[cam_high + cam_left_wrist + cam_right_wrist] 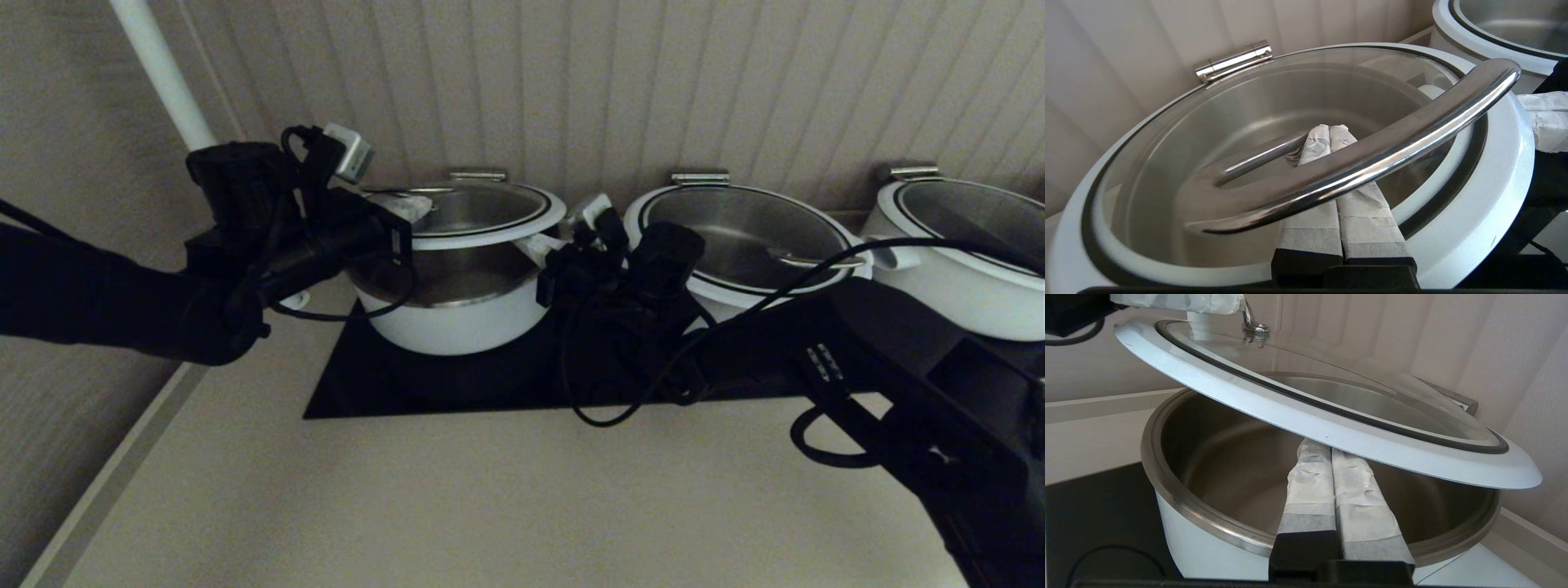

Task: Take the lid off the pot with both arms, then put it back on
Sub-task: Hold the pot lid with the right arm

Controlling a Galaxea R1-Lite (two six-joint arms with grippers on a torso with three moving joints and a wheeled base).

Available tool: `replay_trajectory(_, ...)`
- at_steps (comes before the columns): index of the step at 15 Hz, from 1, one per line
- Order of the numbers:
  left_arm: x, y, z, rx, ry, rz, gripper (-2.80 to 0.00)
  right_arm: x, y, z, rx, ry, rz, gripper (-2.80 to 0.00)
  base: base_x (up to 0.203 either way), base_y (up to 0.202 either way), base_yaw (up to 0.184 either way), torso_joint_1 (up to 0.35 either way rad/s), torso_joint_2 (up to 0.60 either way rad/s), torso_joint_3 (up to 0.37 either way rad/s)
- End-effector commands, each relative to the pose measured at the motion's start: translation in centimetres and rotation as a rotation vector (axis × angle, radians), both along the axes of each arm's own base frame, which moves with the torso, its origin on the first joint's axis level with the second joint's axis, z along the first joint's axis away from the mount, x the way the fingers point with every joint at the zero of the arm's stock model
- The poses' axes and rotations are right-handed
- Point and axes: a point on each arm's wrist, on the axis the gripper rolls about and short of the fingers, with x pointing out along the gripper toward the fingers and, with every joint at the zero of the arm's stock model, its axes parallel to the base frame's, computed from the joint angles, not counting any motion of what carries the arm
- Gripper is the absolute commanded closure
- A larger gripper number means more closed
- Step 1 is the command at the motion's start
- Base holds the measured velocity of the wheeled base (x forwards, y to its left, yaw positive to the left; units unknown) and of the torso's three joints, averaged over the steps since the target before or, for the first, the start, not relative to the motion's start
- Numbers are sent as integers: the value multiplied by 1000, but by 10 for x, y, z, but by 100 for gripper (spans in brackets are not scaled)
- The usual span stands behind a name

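The lid (473,214) hangs tilted above the white pot (457,318), clear of its steel rim. My left gripper (412,208) is shut, and its closed fingers run under the looped steel handle (1372,155) on top of the glass, as the left wrist view (1329,128) shows. My right gripper (543,245) is shut, and its closed fingers (1310,473) reach under the lid's white rim (1331,428) from the pot's right side. The pot's open steel bowl (1229,469) shows below the lid. Neither gripper pinches anything.
Two wider white pots with lids (751,237) (963,253) stand to the right on the black cooktop (408,392). The panelled wall is close behind. A white pole (163,73) rises at the back left. A pale counter lies in front.
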Motion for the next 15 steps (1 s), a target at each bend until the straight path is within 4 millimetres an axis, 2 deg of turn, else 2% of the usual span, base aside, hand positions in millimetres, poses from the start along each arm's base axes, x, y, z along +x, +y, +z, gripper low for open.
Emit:
replay_trajectory(1, -3, 4, 4, 0, -9, 7, 0, -1, -1, 4, 5, -13, 2, 0, 0, 0, 0, 0, 0, 0)
replay_trajectory(10, -17, 30, 1, 20, 28, 68, 0, -1, -3, 8, 11, -21, -3, 0, 0, 0, 0, 0, 0, 0)
replay_trajectory(15, -27, 44, 9, 15, 16, 104, 0, -1, -3, 8, 12, -23, -4, 0, 0, 0, 0, 0, 0, 0)
